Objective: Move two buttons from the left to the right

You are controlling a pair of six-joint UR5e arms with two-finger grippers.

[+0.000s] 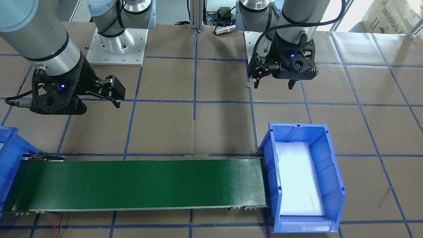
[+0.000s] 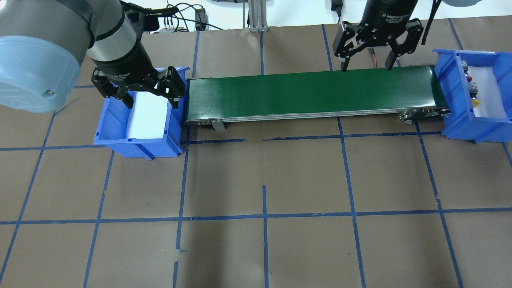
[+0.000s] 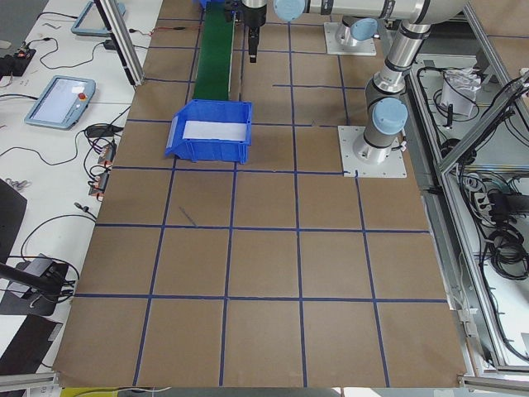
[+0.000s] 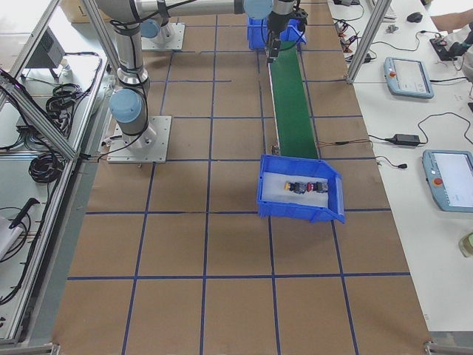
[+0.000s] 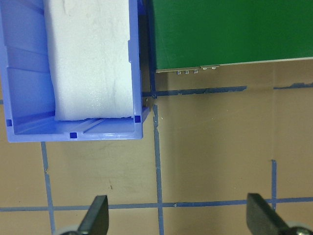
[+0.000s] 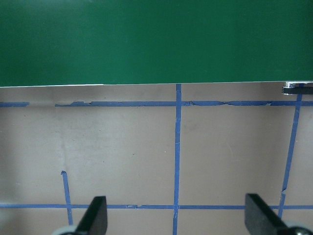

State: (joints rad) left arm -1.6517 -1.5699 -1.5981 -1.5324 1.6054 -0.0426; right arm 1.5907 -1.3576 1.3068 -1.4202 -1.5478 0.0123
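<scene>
Nearest, at the table's right end, is the right bin [image 4: 299, 209]. Both buttons lie in it on white foam, the yellow button [image 2: 476, 102] and the red button [image 2: 469, 76], lined up close to the belt-side wall.

Beyond it runs the green conveyor belt [image 2: 312, 94], with nothing riding on it.

The right gripper [image 2: 365, 68] hangs above the paper-covered table on the robot's side of the belt, toward the right bin's end. Its fingers are spread wide with nothing between them (its wrist view shows only tape lines and the belt edge).

Farthest is the left bin [image 2: 136, 142], which holds a foam pad and no button. The left gripper [image 2: 153, 105] hovers high on the robot's side of that bin, fingers likewise wide apart and empty.

Judgement: the transport looks done, so the step in hand is backing clear.
- Any retreat should go up and away from the bins, not across them, so no finger clips a rim.
- There is no call to reach into the right bin. The buttons sit loose on the foam and a nudge could roll them.
- Count two buttons from the overhead view before calling it finished.
</scene>
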